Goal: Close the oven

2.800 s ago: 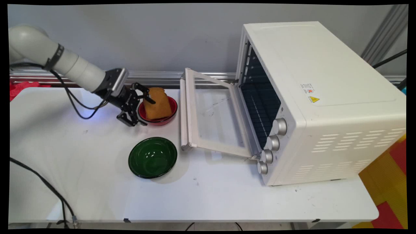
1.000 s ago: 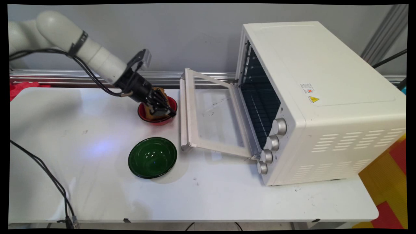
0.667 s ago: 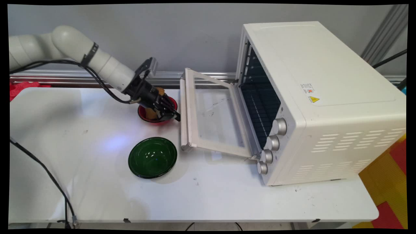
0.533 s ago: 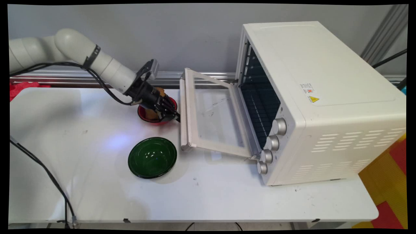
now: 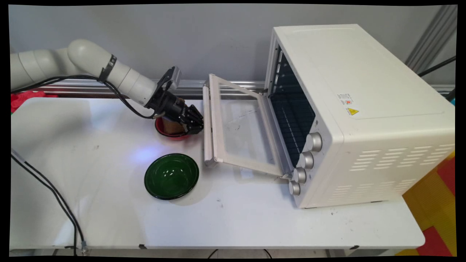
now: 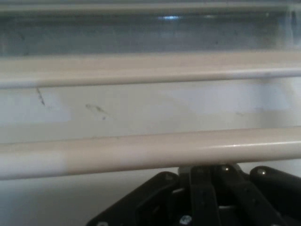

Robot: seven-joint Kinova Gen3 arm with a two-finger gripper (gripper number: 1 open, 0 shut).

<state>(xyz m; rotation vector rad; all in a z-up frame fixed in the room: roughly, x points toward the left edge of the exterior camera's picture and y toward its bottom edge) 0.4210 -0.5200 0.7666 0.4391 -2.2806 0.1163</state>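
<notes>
The black two-finger gripper [image 5: 196, 125] has swung off the slice of brown toast [image 5: 170, 126] and travelled right, toward the white toaster oven [image 5: 364, 109] at the table's right end. It now sits against the cream tubular handle [image 5: 206, 123] of the oven's drop-down glass door [image 5: 240, 127]. In the hand view the smooth, glossy handle [image 6: 141, 153] crosses just above the gripper [image 6: 209, 170], whose fingers lie pressed together with nothing between them. Their tips are hidden behind the bar.

The door's handle edge stands slightly higher than a moment ago, so the hand appears to bear on it from the outer side.

The toast stands upright in the small red glossy bowl [image 5: 171, 134], near the white table's [image 5: 255, 225] back edge and just left of the handle, partly hidden by the wrist. The round dark-green glazed bowl [image 5: 171, 176] stays empty, nearer the front edge. The door's glass pane is scuffed, its frame is cream metal, and four silver knobs [image 5: 305, 160] run down the oven's front.
</notes>
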